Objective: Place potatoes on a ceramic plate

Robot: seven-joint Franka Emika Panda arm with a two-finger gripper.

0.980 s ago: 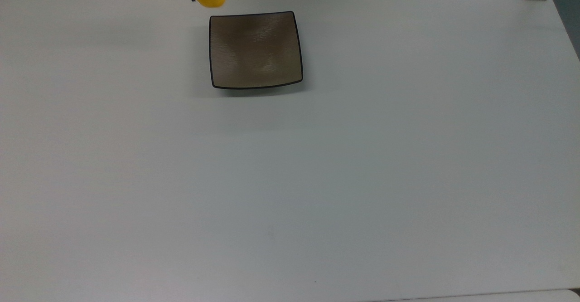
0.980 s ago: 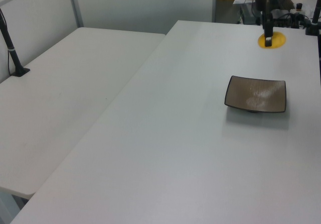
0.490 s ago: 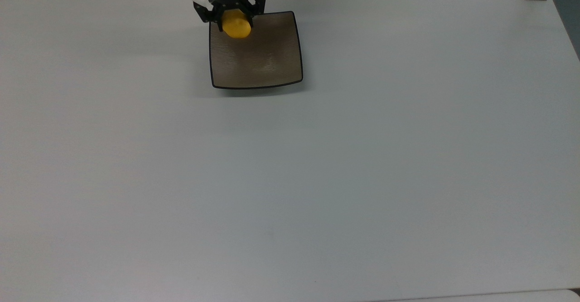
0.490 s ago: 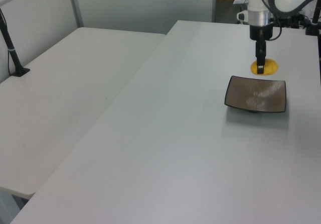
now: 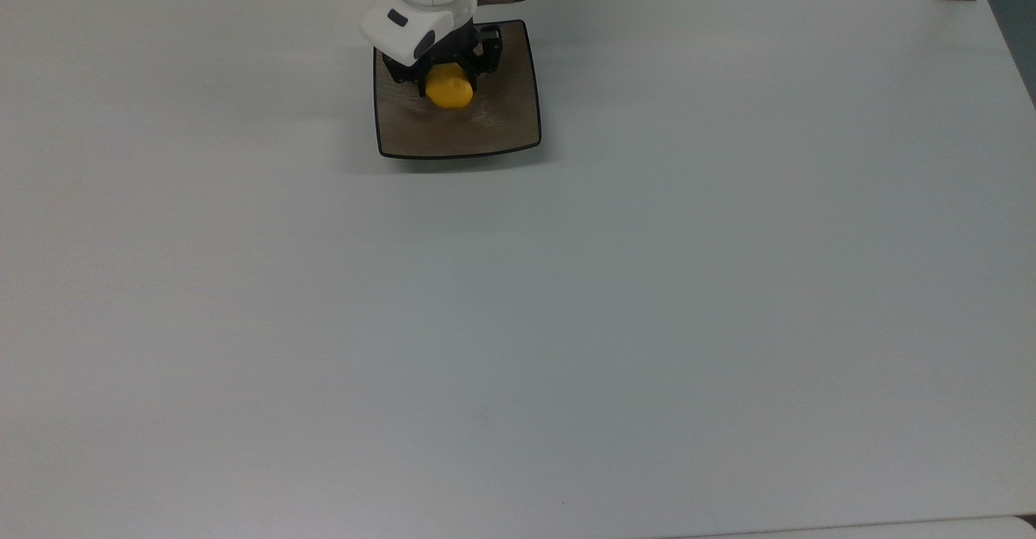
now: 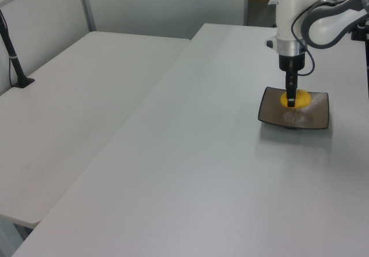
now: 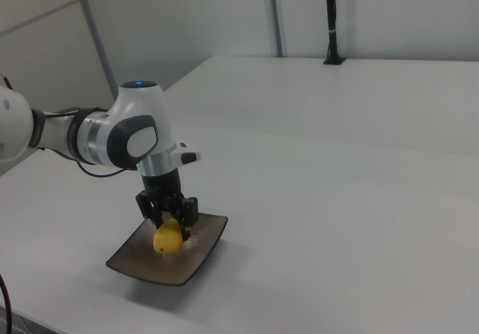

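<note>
Potato (image 5: 450,91) is sitting pinched in the pincer (image 5: 447,86), over the upper half of the ceramic plate (image 5: 494,130), near top centre of the top view. In the right view, lower left of frame, potato (image 7: 168,238) is hanging over the plate (image 7: 202,259) w/ the black fingers (image 7: 187,213) pressing on its upper part. Whether it's already touching the glaze or hovering just above is hard to call; prob. very close.

Handling, judging by looks: small, smooth-skinned, lumpy oval, so likely light and firm but a bit slippery and apt to roll once let go. Plate is glossy w/ upturned edges, which should be catching any roll; ceramic, so no hard contact. Best hold seems to be across the narrow waist, as the fingers are doing now.

Orientation: in the left view the long axis is running roughly left-right, about level, one end pointing toward the right camera. In the left view, upper right of frame, potato (image 6: 294,99) is showing partly behind the fingers. White worktop (image 5: 566,320) is carrying the plate.
</note>
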